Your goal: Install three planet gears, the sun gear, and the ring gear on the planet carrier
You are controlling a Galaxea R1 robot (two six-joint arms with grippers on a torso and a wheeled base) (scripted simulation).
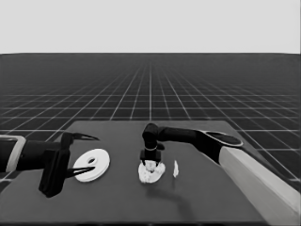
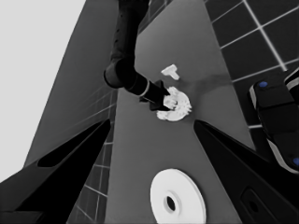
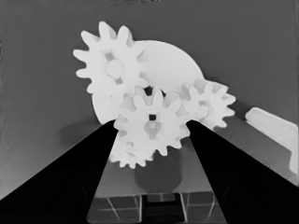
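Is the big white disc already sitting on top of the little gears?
No, the larger round part lies apart from the gears.

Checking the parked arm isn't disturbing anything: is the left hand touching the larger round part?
Apart. The left wrist view shows dark table between the left hand's fingers and the larger round part.

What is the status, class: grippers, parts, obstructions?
Right gripper over smaller round part, fingers straddling the centre gear. Left gripper parked by larger round part. Thin white piece beside, clear.
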